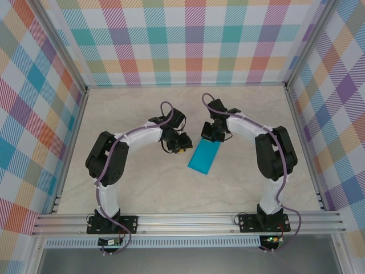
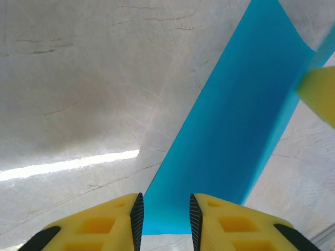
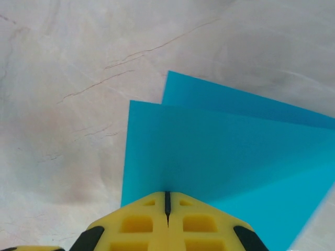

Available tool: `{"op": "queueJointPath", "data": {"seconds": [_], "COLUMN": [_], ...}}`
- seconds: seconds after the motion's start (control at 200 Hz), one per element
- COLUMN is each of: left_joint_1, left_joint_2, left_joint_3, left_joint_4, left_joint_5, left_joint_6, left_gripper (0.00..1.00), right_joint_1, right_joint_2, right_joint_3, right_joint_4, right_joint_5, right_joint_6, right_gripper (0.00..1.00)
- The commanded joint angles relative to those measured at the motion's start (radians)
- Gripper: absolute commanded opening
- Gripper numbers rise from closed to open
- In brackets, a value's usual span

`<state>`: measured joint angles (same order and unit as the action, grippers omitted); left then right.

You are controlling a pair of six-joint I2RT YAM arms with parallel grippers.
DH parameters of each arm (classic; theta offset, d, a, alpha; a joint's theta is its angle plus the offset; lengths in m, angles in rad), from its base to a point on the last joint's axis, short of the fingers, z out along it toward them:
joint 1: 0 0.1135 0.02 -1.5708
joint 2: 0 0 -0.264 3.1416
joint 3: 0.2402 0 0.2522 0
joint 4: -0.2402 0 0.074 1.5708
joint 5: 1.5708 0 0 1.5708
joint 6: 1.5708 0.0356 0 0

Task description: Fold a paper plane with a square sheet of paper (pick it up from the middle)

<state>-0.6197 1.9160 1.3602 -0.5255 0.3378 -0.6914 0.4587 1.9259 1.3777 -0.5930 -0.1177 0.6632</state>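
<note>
Item: square sheet of paper (image 1: 204, 158), doubled over, lying mid-table (image 1: 131, 108). Right gripper (image 3: 167, 201) is clamped on one edge. Left gripper (image 2: 165, 214) has its jaws apart at the opposite end. Step, I judge: first fold. Next I must press the crease flat.

Marbled table (image 1: 142, 188) w/ folded teal sheet (image 1: 205, 158)

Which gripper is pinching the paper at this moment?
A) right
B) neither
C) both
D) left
A: the right gripper is shut on the edge of the paper, while the left gripper has its jaws standing apart.
</note>
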Motion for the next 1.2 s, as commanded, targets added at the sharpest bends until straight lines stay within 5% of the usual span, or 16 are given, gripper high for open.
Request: {"op": "queueJointPath", "data": {"seconds": [0.0, 0.635, 0.985, 1.195], "left_joint_1": [-0.006, -0.132, -0.261, -0.318], "left_joint_2": [-0.067, -0.037, 0.013, 0.015], "left_joint_3": [-0.001, 0.002, -0.014, -0.105], "left_joint_4": [-0.027, 0.112, 0.235, 0.442], "left_joint_5": [-0.046, 0.081, 0.015, -0.098], "left_joint_6": [-0.025, -0.081, -0.196, -0.312], "left_gripper": [0.31, 0.29, 0.21, 0.14], "right_joint_1": [-0.003, -0.089, -0.112, -0.124], "right_joint_2": [0.056, 0.022, -0.179, -0.352], "right_joint_3": [0.035, -0.072, -0.305, -0.468], "right_joint_4": [-0.004, -0.158, -0.098, 0.113], "right_joint_5": [-0.062, 0.282, 0.209, 0.067], "right_joint_6": [-0.039, 0.176, 0.279, 0.229], "right_gripper": [0.00, 0.00, 0.00, 0.00]}}
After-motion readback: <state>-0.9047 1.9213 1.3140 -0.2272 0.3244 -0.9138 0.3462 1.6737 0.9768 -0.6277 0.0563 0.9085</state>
